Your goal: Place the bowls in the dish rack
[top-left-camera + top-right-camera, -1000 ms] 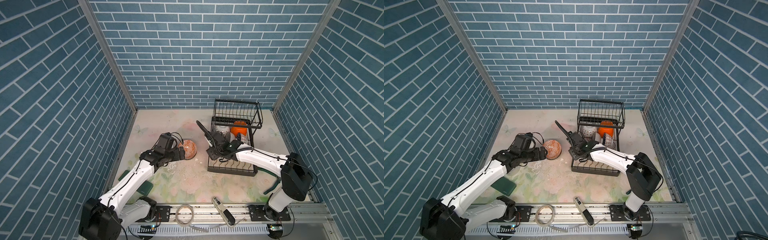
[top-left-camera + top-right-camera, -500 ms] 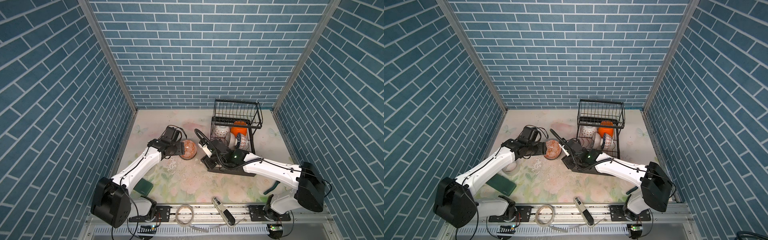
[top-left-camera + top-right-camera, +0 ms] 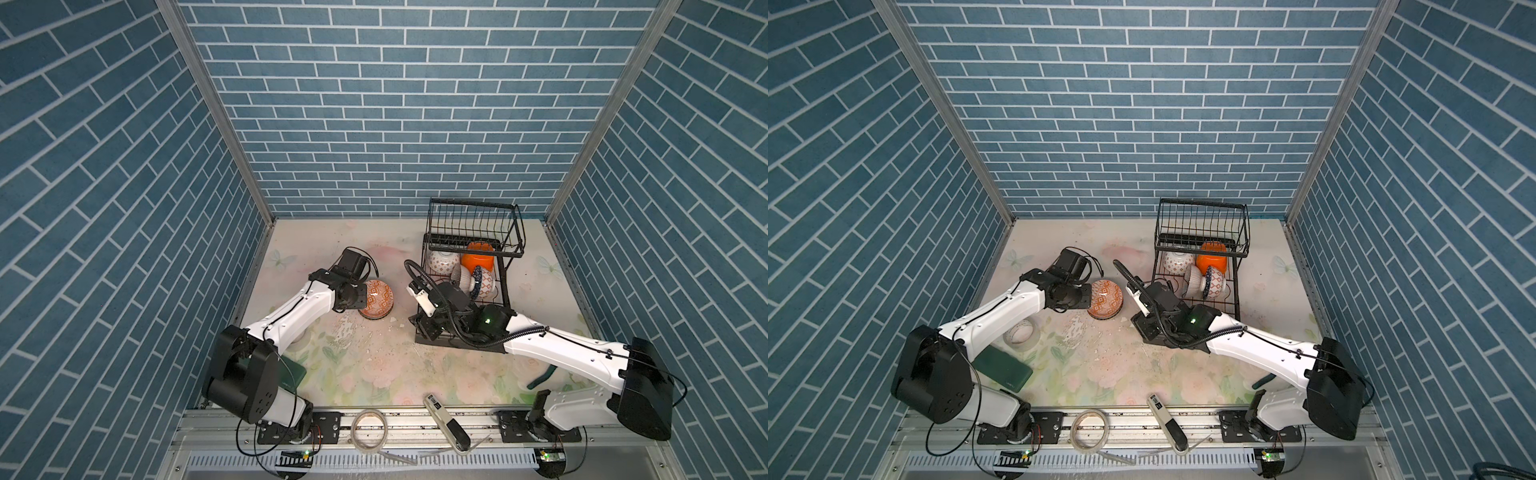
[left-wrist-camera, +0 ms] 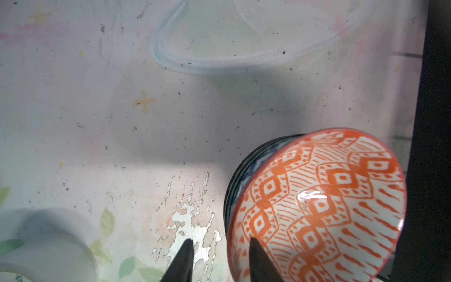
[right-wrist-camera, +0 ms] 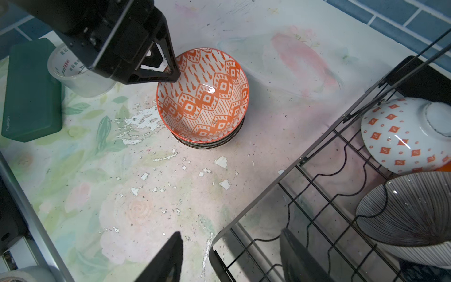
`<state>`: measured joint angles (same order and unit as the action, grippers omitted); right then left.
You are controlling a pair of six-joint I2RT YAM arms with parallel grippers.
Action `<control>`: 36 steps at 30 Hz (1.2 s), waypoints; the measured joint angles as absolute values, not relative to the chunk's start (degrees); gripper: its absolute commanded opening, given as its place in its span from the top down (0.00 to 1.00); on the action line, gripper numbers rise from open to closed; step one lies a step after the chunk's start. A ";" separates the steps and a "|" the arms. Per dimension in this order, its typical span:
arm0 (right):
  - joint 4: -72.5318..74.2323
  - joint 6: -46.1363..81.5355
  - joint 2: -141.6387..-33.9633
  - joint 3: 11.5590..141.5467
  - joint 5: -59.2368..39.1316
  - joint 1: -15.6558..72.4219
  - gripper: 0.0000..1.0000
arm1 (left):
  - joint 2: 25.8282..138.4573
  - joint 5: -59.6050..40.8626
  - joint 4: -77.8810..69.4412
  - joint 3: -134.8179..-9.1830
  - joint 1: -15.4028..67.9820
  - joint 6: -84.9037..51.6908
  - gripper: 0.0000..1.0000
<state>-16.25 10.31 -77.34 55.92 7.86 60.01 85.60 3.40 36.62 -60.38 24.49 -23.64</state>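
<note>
left gripper (image 4: 220, 254): jaws partly apart, astride the rim of the orange-patterned bowl (image 5: 202, 97). One finger is inside, the other outside, with bare bench (image 5: 268, 117) showing between it and the bowl wall. Not clamped.
orange-patterned bowl: upright, mouth up, topmost of the stacked bowls (image 5: 210, 144) on the bench. Sits left of the dish rack (image 3: 473, 240), apart from it. The bowl just beneath is blue-patterned and dark-rimmed.
right gripper (image 5: 231, 256): jaws wide, nothing between them. Hovers over the rack's front corner nearest the stack.
dish rack: lower tier holds four bowls leaning together under the raised basket: white bowl with orange diamonds (image 5: 400, 141), orange plastic bowl (image 3: 478, 262), fine-striped bowl (image 5: 415, 219), blue-rimmed bowl (image 3: 484, 283).
bench litter: tape roll (image 5: 73, 73) and dark green case (image 5: 31, 92) side by side near the left arm. White flakes scattered around the stack.
</note>
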 measured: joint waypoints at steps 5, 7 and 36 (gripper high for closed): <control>-16.19 10.31 -77.54 55.92 8.38 60.01 0.36 | 87.09 3.40 36.58 -60.95 24.49 -23.77 0.71; -16.16 10.28 -77.84 55.92 8.43 60.01 0.36 | 87.44 3.40 36.62 -61.14 24.49 -23.79 0.74; -15.81 10.76 -80.18 55.86 9.98 60.01 0.37 | 86.96 1.04 35.66 -62.35 24.49 -24.12 1.00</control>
<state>-15.81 10.76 -80.18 55.86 9.98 60.01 86.96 1.04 35.66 -62.35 24.49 -24.12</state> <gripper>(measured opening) 0.634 0.085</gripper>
